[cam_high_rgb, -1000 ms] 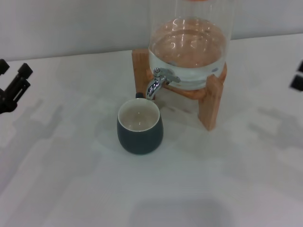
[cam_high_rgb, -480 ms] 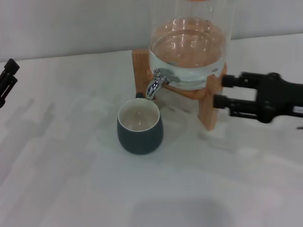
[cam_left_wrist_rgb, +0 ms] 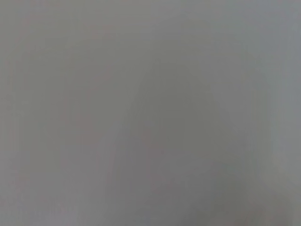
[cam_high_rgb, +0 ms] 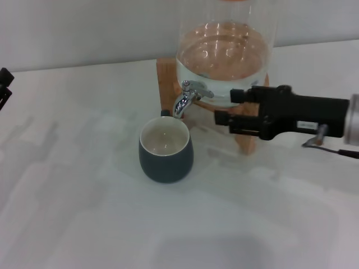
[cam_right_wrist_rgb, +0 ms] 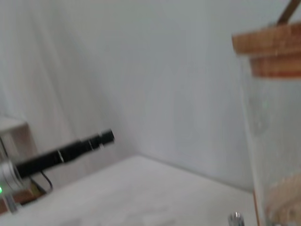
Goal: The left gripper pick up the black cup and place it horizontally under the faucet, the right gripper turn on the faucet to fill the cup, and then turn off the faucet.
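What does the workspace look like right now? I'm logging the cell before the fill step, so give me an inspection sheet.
Surface: white table, dry.
Job's things: black cup upright under the faucet, empty; glass jar holds water, on a wooden stand.
Clutter: nothing seen.
Grippers: right gripper beside the faucet, jaws apart, not touching it; left gripper at the table's left edge.
Cables: thin one by the right arm.
Surroundings: plain wall.
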Tool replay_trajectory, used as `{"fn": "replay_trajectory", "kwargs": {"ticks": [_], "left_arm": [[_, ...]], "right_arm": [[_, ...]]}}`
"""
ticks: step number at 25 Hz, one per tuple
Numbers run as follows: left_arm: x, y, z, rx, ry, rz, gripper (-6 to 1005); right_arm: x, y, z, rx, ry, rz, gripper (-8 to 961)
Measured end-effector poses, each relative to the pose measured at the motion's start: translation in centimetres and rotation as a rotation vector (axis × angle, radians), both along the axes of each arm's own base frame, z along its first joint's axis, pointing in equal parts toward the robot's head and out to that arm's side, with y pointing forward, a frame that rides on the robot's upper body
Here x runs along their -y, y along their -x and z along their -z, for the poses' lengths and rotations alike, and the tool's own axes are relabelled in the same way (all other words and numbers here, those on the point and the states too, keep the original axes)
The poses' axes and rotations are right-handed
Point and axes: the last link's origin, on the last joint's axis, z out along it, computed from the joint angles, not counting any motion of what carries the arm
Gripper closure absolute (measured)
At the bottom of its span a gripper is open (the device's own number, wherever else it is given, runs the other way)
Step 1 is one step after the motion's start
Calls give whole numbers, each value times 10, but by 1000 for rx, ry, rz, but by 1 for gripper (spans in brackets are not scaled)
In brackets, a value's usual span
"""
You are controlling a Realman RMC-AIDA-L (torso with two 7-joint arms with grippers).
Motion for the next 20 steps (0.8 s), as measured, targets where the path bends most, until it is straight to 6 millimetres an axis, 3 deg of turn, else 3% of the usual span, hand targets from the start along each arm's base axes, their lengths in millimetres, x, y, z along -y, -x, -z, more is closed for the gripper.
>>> {"fn": "replay_trajectory", "kwargs": {"ticks": [5,20], "left_arm": [[0,-3,-3,-4,-10,12,352],[1,-3,-2,-4,-5,20,338]], "right_arm": [[-6,4,11,31,6,30,261],[-12,16,18,23,4,20,261]]}}
